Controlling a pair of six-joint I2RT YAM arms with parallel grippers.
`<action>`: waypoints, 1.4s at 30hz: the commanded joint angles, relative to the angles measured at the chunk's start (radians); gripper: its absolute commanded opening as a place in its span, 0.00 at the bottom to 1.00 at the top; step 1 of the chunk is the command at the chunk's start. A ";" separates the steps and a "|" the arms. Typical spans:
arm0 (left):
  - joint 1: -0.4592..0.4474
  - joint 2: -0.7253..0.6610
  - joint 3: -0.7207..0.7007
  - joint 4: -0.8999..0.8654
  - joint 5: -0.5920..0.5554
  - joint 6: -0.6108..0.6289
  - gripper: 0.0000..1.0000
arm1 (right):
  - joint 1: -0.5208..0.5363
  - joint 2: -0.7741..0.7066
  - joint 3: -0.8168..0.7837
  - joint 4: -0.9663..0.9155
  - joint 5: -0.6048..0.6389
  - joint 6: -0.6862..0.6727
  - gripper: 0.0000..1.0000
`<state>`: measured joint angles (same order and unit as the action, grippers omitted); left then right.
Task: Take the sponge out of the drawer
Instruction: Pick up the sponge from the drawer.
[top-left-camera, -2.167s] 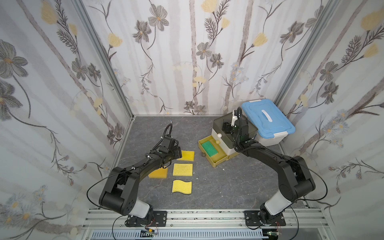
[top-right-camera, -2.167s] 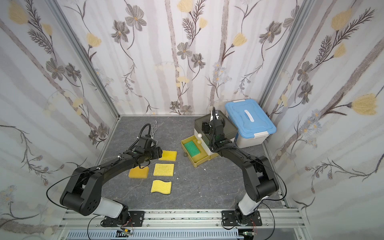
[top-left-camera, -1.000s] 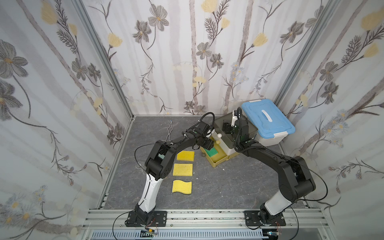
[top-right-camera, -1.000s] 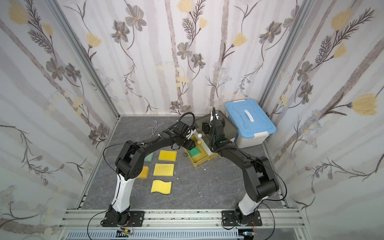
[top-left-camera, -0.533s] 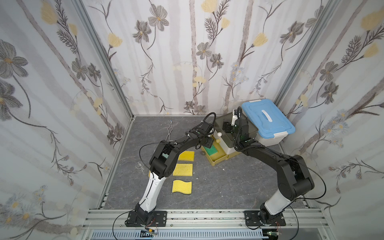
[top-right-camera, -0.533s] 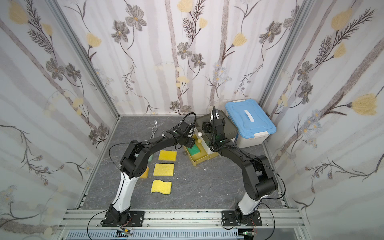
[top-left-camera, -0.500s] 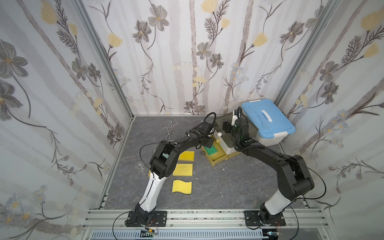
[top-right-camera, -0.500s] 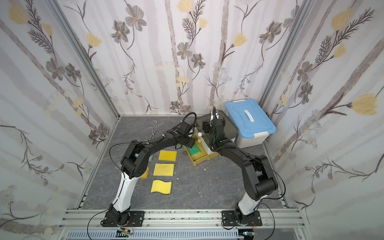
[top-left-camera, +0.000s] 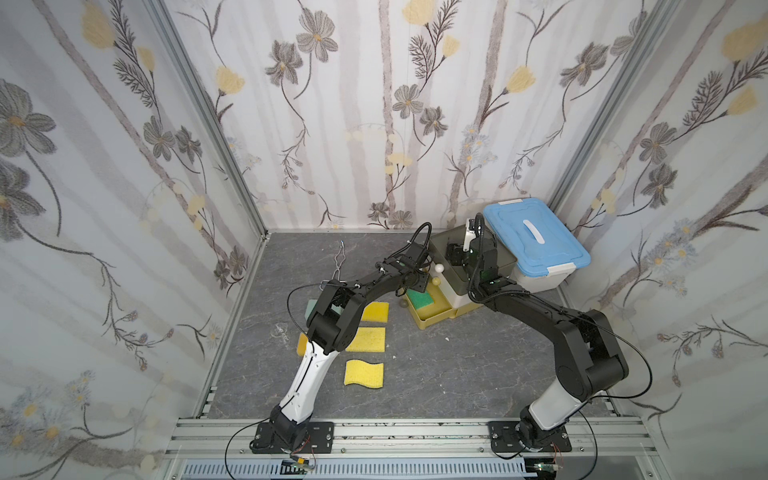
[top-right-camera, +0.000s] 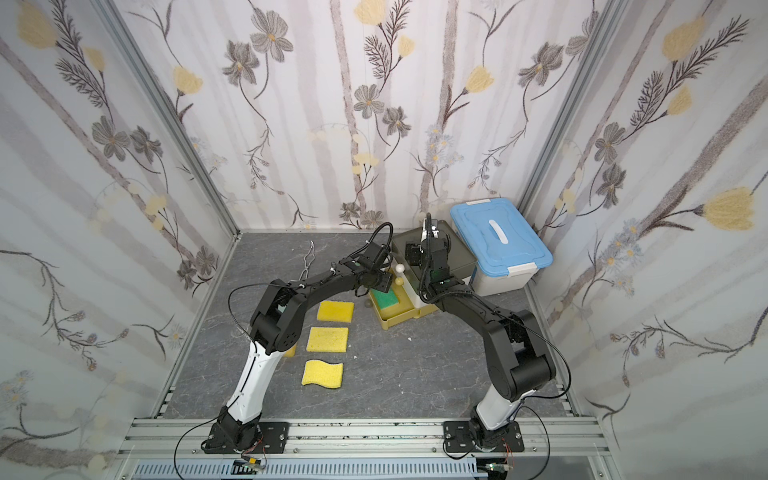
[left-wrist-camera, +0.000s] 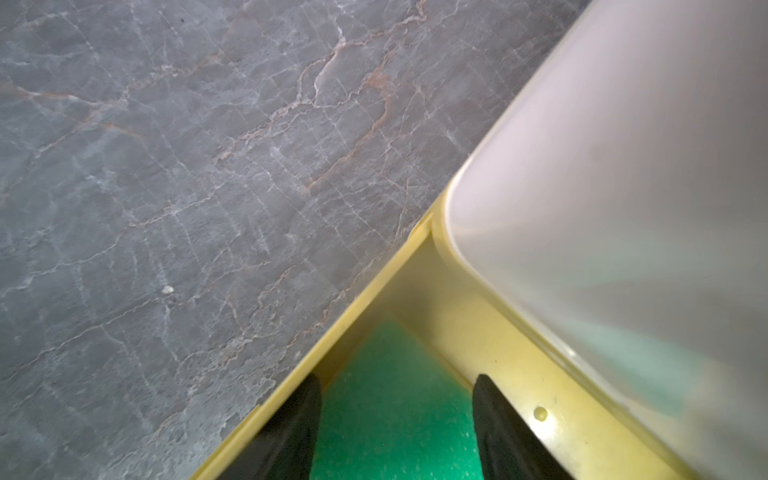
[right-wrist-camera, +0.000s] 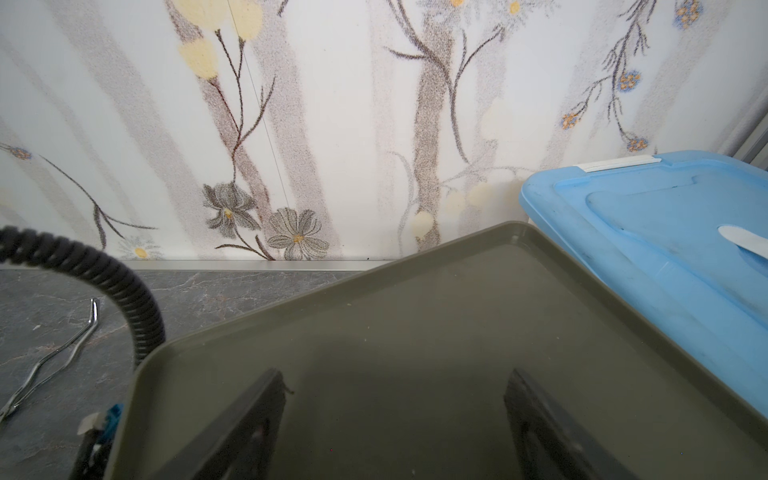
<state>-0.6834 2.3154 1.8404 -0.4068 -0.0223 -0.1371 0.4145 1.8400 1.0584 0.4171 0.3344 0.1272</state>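
Observation:
A green sponge lies in the pulled-out yellow drawer of a small drawer unit with an olive top. My left gripper reaches down into the drawer. In the left wrist view the left gripper is open, one black finger at each side of the sponge, which still rests on the drawer floor beside the drawer wall. My right gripper hangs open just over the unit's olive top, holding nothing.
A blue-lidded white box stands right of the drawer unit against the wall. Three yellow sponges lie on the grey floor, with more partly hidden under my left arm. Metal tongs lie at the back. Patterned walls enclose three sides.
My left arm has swung from the yellow sponges on the floor over to the drawer and lowered its fingers around the green sponge. The right arm has stayed put.

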 joint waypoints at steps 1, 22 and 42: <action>-0.001 -0.008 -0.027 -0.206 -0.031 -0.009 0.61 | -0.002 0.044 -0.026 -0.398 -0.070 0.104 0.85; -0.001 -0.095 -0.204 -0.222 -0.137 -0.084 0.61 | -0.007 0.042 -0.032 -0.395 -0.065 0.104 0.85; -0.002 -0.005 -0.045 -0.280 -0.079 -0.099 0.62 | -0.011 -0.005 -0.042 -0.389 -0.078 0.110 0.86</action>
<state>-0.6910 2.2772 1.7935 -0.4160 -0.0998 -0.1829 0.4049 1.8122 1.0409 0.4080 0.3111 0.1318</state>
